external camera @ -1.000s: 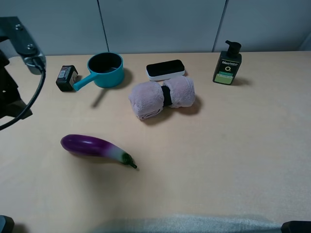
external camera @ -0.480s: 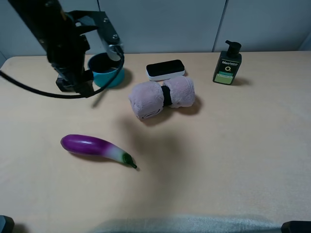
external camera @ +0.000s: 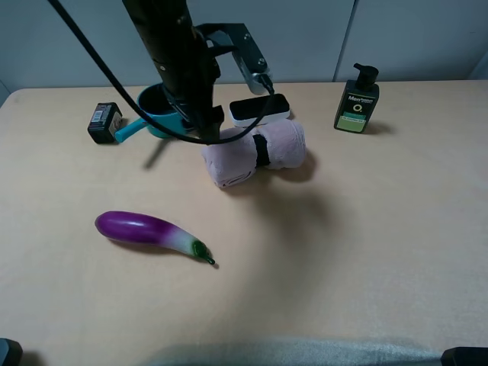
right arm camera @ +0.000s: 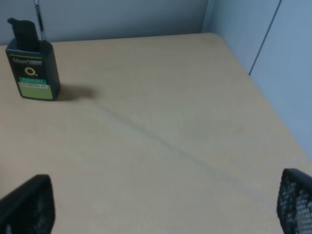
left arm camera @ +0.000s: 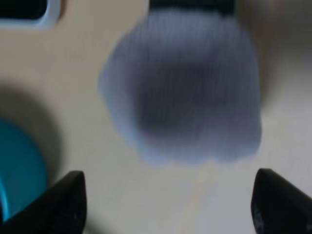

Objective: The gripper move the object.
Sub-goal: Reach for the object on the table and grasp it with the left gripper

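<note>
Moved: the left arm has swung in from the far left edge of the bench (external camera: 366,252), and its black metal left tool (external camera: 211,128) now hangs over the left end of the roll; nothing on the bench has shifted.
Object: the rolled pale pink fluffy towel cinched by a black band (external camera: 280,145) lies mid-bench toward the far side. It sits just near of the flat black-and-white case (external camera: 263,109) and right of the teal saucepan (external camera: 149,116).
Left tool: in the wrist view the left tool (left arm camera: 168,185) is spread wide and pinches nothing; the blurred towel (left arm camera: 185,97) lies ahead of it.
Contact: it does not touch the roll yet.
Right tool: the right tool (right arm camera: 163,204) is spread and empty, off to the right.
Done: by my reading, only the approach.
Left: lowering, closing on the towel, carrying it and letting go.
Bystanders: the purple eggplant (external camera: 149,231) lies near left and the black pump bottle with a green label (external camera: 356,99) far right, both well apart from the work.
</note>
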Tool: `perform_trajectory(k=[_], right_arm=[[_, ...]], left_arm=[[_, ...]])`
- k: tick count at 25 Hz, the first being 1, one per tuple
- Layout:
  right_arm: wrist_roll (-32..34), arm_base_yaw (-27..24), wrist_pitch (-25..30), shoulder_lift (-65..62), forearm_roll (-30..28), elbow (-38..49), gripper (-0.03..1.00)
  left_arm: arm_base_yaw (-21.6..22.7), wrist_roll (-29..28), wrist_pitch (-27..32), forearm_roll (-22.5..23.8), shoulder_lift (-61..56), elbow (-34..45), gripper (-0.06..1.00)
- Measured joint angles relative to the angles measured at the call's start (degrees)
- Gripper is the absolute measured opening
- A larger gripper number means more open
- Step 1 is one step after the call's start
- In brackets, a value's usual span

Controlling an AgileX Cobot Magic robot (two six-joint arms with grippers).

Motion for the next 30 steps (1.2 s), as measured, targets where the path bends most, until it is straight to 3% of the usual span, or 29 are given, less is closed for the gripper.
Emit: perform_trajectory(k=[8,30], right_arm=[[0.0,0.0,0.0,0.0,0.0,0.0,0.69],[0.0,0.0,0.0,0.0,0.0,0.0,0.69]], left_arm=[[-1.25,0.07,-0.08,-2.55,4.44,-3.12,0.76],[-4.54,0.09,4.87,-3.0,15.97,-17.14,0.76]])
